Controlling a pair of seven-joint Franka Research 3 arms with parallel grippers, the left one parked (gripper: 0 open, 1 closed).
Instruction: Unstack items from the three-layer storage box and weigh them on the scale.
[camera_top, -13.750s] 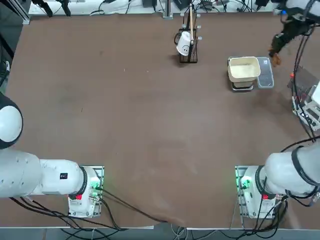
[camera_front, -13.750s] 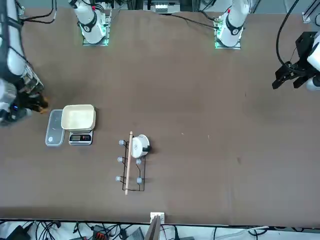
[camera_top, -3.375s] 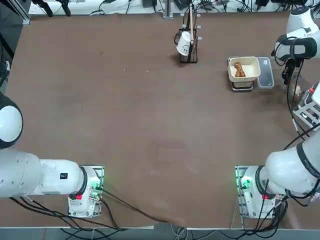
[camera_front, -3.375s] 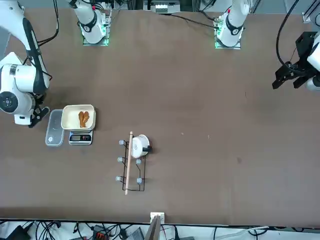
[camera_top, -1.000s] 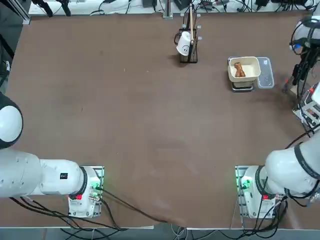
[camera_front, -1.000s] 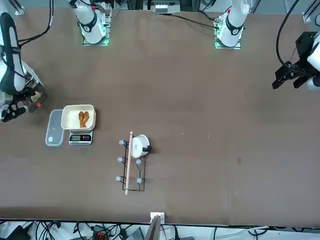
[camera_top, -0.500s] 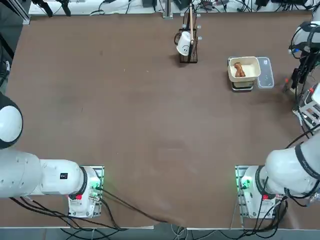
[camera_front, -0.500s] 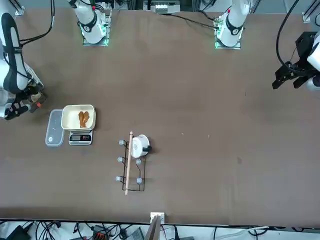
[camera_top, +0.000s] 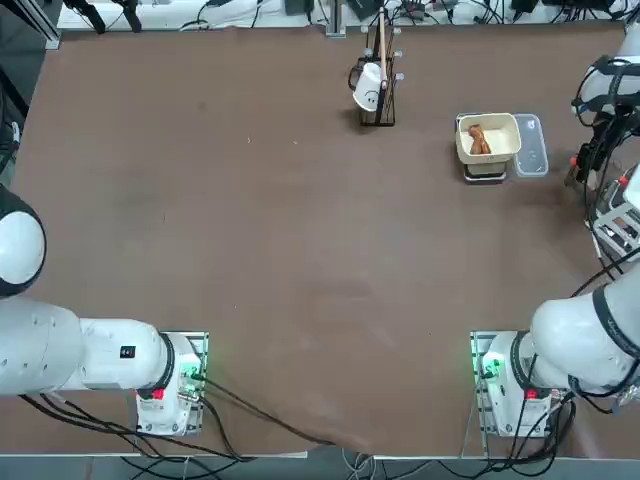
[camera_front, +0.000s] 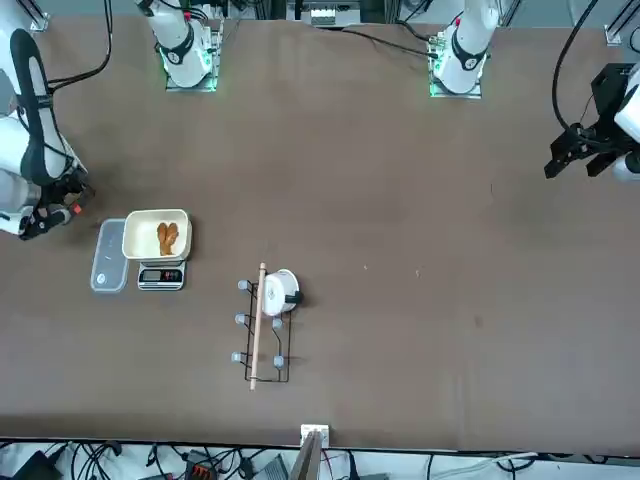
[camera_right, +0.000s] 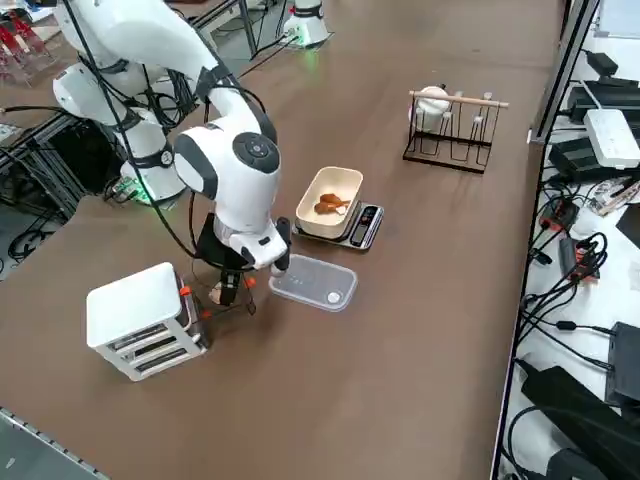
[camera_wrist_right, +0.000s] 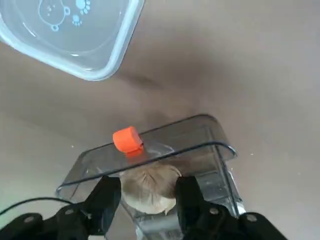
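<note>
1. You have one three-layer storage box (camera_right: 143, 320), white with slatted shelves, standing near the right edge of the table (camera_top: 300, 250) beside the working arm. One clear drawer (camera_wrist_right: 160, 165) with an orange knob (camera_wrist_right: 127, 139) sticks out of it toward the wrist camera. The box looks like light plastic, so I judge it could slide if you drag against it.

2. You have one scale (camera_right: 340, 212), toward the far right corner of the table: a cream tray on a dark base with a small display. Beside it, on its right-edge side, lies one clear plastic lid (camera_right: 313, 283), flat on the table.

3. The right gripper (camera_wrist_right: 148, 195) hangs low just next to the box, between the box and the clear lid. Its two fingers (camera_wrist_right: 106, 197) are partly spread on either side of a tan, rounded piece (camera_wrist_right: 149, 188) in the open drawer. Whether the pads already press it, I cannot tell.

4. Count the items: two brown drumstick-like pieces (camera_right: 330, 205) lie touching each other in the cream tray, and one tan piece sits in the drawer. Any more inside the box are hidden.

5. The tan piece looks small and light, with a creased, smooth skin, so it may slip. Take hold of it across its widest middle with a gentle squeeze, and lift it straight clear of the drawer's thin wall.
</note>
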